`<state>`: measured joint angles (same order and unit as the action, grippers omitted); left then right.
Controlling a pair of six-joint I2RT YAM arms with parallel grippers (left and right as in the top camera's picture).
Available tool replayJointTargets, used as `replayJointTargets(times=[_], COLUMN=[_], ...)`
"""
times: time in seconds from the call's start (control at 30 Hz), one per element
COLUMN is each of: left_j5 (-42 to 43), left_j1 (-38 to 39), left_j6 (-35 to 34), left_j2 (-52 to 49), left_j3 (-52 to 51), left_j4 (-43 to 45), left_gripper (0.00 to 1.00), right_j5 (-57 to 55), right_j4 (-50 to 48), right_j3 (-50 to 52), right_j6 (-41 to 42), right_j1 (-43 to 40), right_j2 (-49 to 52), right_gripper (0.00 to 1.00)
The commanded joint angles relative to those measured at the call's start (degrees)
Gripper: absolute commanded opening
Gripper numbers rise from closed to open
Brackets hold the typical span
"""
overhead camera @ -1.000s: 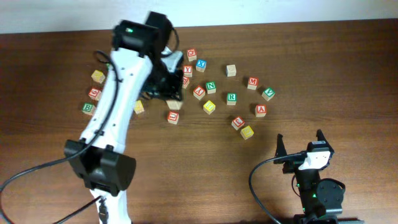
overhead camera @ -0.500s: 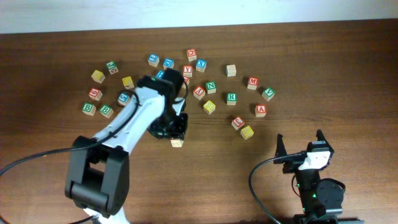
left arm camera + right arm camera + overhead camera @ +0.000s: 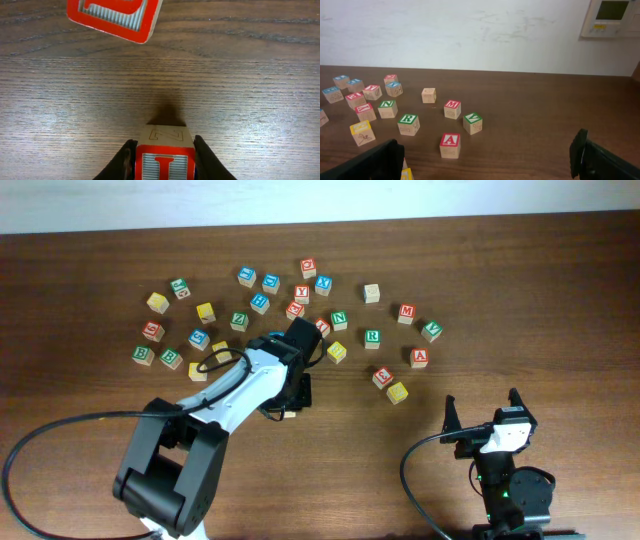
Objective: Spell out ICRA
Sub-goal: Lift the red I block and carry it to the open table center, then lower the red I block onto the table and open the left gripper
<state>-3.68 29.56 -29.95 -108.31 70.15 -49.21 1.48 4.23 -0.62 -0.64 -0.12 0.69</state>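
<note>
An I block (image 3: pixel 165 164), wooden with a red letter, is clamped between the closed-in fingers of the left gripper (image 3: pixel 164 149). It sits at the brown table (image 3: pixel 240 90), just in front of the scattered letter blocks (image 3: pixel 372 337). Well apart, the right gripper (image 3: pixel 482 420) stands with jaws wide, holding nothing.

Tool (image 3: pixel 164 156) clamps red I block (image 3: pixel 165 136); second red block (image 3: pixel 116 15) lies beyond.
</note>
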Motion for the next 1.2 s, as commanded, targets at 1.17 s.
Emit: replayJointTargets(times=[1.17], left_j5=[3.67], left_j1=[-0.07], left_j6=[4.35], left_j2=[0.11], left_j3=[1.25], left_j4=[-1.51], left_gripper=[0.56], right_j5=[-0.26], right_j4=[0.28], right_j3=[0.31], right_j6=[0.24], right_j1=[-0.28], right_j2=[-0.33], right_gripper=[0.99])
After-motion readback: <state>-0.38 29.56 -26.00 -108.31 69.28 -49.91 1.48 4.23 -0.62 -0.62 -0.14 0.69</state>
